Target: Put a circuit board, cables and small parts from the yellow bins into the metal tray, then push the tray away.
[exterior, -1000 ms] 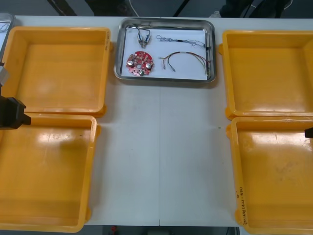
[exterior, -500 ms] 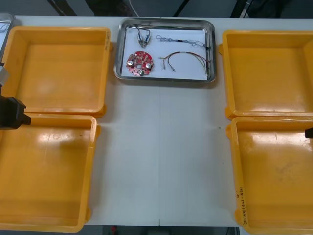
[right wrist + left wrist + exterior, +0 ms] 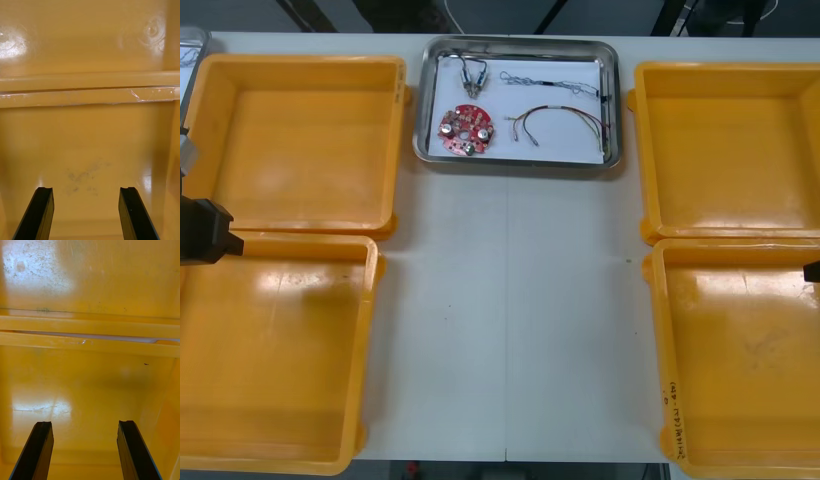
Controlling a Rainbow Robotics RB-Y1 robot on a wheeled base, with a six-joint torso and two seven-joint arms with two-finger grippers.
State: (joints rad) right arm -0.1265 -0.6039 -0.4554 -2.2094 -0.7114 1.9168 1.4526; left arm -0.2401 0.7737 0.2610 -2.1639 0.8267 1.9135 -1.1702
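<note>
The metal tray (image 3: 520, 163) sits at the table's far middle, white inside. In it lie a round red circuit board (image 3: 466, 130), small metal parts (image 3: 472, 72), a twisted blue and white cable (image 3: 530, 79), a black cable (image 3: 585, 86) and a red and yellow cable (image 3: 560, 120). My left gripper (image 3: 84, 452) hangs open over the bare floor of the near left yellow bin (image 3: 90, 390). My right gripper (image 3: 86, 215) is open too, above the near right bin's (image 3: 90, 150) bare floor. In the front view the left arm (image 3: 200, 232) shows at the left edge.
Two yellow bins stand at each side: far left (image 3: 305, 140), near left (image 3: 270, 355), far right (image 3: 725, 145), near right (image 3: 745, 355). Bare table (image 3: 510, 320) runs between them. Another metal tray's corner (image 3: 190, 42) shows at the far left.
</note>
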